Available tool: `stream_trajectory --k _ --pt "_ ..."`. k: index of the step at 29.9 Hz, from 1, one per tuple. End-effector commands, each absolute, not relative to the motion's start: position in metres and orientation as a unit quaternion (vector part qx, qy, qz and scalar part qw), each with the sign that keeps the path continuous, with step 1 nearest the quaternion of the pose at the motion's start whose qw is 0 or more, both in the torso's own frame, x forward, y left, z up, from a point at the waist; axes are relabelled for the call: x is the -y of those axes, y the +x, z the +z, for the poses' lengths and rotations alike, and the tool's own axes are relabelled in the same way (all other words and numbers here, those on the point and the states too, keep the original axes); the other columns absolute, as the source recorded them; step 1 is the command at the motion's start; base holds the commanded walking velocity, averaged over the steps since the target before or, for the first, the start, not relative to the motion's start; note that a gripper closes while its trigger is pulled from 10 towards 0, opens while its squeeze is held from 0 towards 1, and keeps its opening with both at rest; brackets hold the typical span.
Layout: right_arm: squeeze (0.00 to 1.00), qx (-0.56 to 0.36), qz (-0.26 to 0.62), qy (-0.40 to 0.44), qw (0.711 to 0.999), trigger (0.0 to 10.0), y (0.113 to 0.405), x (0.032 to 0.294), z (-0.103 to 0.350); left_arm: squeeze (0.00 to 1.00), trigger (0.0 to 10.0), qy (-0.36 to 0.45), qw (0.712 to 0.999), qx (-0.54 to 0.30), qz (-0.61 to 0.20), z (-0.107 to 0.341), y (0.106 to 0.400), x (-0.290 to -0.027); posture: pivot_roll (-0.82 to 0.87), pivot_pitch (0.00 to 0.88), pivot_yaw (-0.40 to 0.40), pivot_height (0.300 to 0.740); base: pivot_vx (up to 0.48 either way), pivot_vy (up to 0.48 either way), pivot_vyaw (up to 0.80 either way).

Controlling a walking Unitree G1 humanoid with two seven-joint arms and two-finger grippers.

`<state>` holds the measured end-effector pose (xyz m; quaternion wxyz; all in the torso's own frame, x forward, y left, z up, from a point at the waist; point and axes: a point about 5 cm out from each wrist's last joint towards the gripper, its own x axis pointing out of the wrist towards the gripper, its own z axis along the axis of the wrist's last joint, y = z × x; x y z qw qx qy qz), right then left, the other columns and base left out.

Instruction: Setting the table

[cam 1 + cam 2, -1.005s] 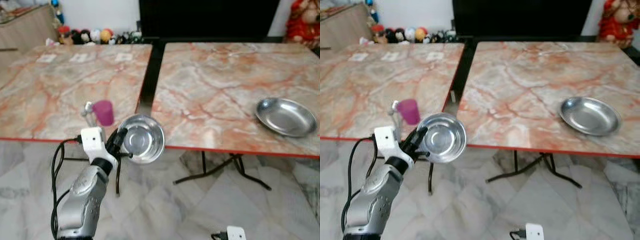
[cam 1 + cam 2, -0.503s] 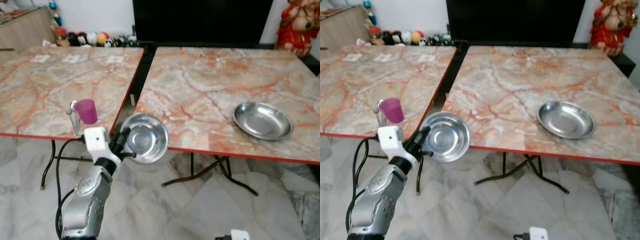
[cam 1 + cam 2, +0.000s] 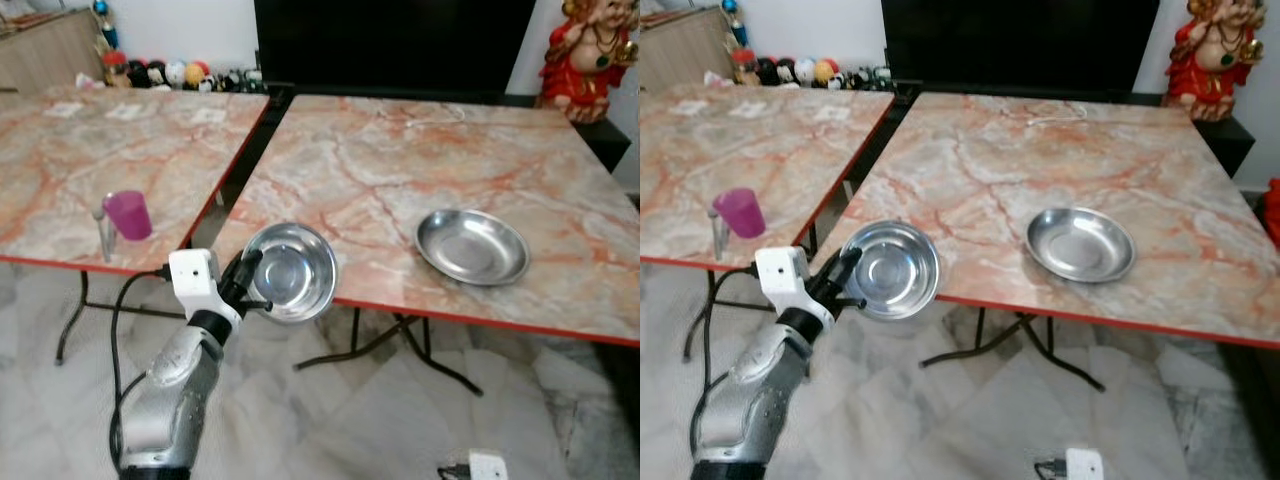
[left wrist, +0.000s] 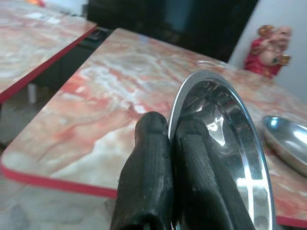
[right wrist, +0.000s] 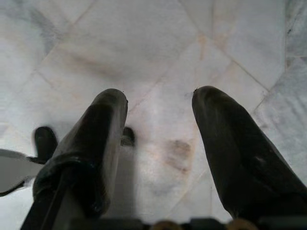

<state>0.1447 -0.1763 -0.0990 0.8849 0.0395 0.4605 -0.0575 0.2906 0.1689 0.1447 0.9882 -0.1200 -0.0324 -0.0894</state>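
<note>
Left gripper raised in front of the body, jaws closed tight on the rim of a round shiny steel bowl, one black finger outside the wall and the other inside. Bowl tilted up toward the camera, hollow and bare inside, held at the near red edge of the right-hand marble-patterned bench, just over its near left corner. Farther right on the same bench, well apart from the held bowl, a shallow round steel plate lying flat, nothing in it. On the left-hand marble-patterned bench, near its front edge, a small pink plastic cup standing upright, contents not visible, with a thin clear upright thing just beside it, too small to identify. Right gripper hanging low over the pale marble floor, jaws wide apart, holding nothing. Beyond the benches, a large black screen, a row of small colourful toys to its left, and a red and gold figurine at the far right.
</note>
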Motion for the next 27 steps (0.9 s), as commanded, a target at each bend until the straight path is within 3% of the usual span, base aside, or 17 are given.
stream_trajectory --k 1,21,27 --pt "0.0 -0.464 -0.063 0.041 0.882 10.0 0.1408 0.1789 -0.1002 0.0 10.0 -0.113 0.988 0.041 -0.099 0.1492 0.2919 -0.1642 0.05 0.0 -0.002 0.74 0.0 -0.352 0.0" --pt "0.0 -0.472 -0.057 0.046 0.879 10.0 0.1321 0.1769 -0.1031 0.0 10.0 -0.102 0.988 0.04 -0.109 0.1472 0.2868 -0.1588 0.05 0.0 -0.013 0.74 0.0 -0.346 0.0" --pt "0.0 -0.472 -0.056 0.044 0.879 10.0 0.132 0.1777 -0.1031 0.0 10.0 -0.092 0.989 0.033 -0.114 0.1449 0.2856 -0.159 0.05 0.0 -0.016 0.74 0.0 0.0 0.0"
